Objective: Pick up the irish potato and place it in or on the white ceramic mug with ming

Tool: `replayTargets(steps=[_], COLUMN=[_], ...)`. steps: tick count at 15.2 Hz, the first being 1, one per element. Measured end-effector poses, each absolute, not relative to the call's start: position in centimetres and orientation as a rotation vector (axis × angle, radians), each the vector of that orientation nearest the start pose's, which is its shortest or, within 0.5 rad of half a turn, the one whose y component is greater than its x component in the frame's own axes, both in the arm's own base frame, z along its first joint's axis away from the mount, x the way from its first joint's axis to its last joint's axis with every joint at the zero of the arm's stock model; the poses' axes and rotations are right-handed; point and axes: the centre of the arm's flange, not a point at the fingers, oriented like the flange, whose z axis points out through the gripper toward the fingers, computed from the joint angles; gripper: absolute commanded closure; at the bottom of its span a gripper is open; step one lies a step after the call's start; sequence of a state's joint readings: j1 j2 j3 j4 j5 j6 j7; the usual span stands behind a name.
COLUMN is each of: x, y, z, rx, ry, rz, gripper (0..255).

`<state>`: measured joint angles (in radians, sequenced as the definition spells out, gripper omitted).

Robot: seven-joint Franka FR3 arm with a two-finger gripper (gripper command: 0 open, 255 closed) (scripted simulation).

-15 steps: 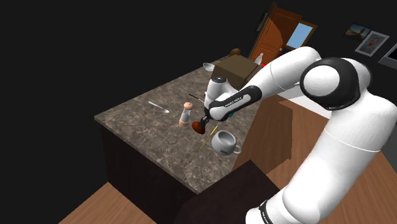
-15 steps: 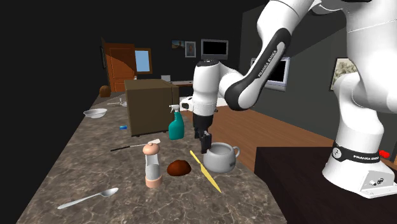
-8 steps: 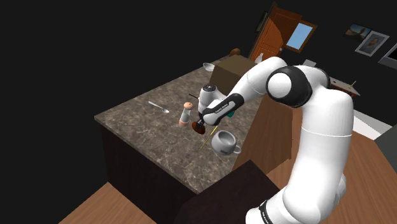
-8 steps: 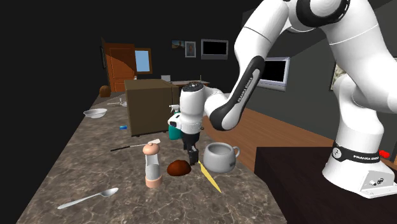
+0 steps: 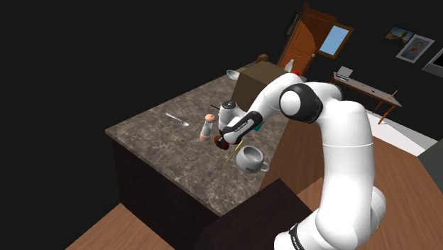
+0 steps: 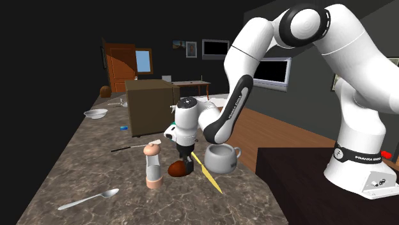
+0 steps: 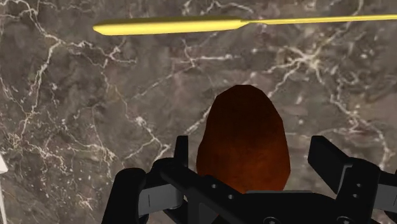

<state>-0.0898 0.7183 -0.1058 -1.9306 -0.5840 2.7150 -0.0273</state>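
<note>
We saw the reddish-brown, egg-shaped potato (image 7: 243,137) lying on the dark, white-veined marble counter (image 7: 76,127). In the second exterior view it lay between a small pale shaker with a peach cap (image 6: 152,166) at the left and the rounded white handled mug (image 6: 220,158) at the right. The mug stood just beside it, and a slim yellow knife (image 7: 191,27) lay on the far side of it from the gripper.

The black two-finger gripper (image 7: 253,153) was low over the potato with its fingers apart, one on each side of the broad end. The right-hand one stood clear of the skin, so nothing was held.

We judged the potato firm and fairly light, so it should bear a solid squeeze without harm. Its smooth, rounded sides looked likely to roll or slip out of a pinch taken near the narrow tip. We thought the widest middle the best place to take hold, with the fingers set low.

Its skin was plain and unmarked, darkest at the tip and shading to a warmer rust at the near end.
</note>
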Motion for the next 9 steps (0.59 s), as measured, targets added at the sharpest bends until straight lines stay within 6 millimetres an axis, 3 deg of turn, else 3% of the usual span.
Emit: replayTargets(steps=[4,9], x=[60.8,60.8], y=[-10.4,-10.5], z=[9.9,9.7], rx=[-3.403,-3.403], ry=[-0.670,-0.671], rz=[-0.028,-0.029], gripper=[0,0])
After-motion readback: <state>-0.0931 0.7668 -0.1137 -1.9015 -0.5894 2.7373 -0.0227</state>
